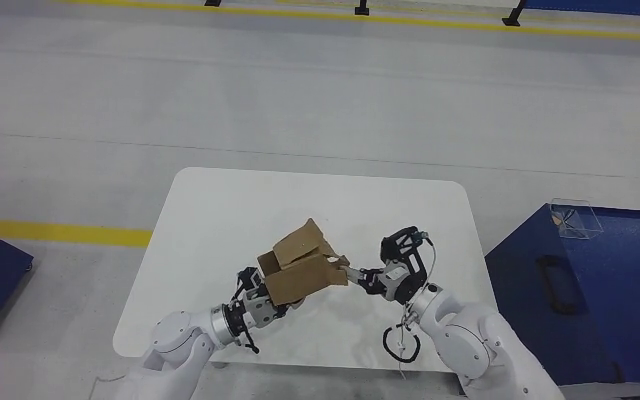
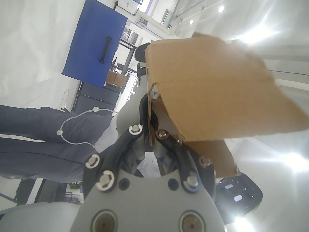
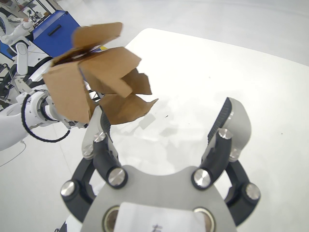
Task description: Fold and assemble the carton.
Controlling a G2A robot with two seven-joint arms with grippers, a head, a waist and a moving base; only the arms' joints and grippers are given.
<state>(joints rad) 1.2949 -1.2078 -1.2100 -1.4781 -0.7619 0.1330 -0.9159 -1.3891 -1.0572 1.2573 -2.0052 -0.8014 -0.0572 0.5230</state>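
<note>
Left end effector (image 2: 149, 124) clamped on brown carton (image 2: 212, 85), blue cabinet (image 2: 94, 47)

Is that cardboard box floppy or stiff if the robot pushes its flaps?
Probably a bit of both. The box looks light: the left gripper holds it above the table by one edge. Its flaps stick out at different angles, so they'd likely bend at the folds when pushed, while each panel stays flat.

White table (image 1: 300, 200) with rounded corners, glossy top, on pale grey floor (image 1: 300, 80); tiny dark specks (image 3: 166, 116) on it
</note>
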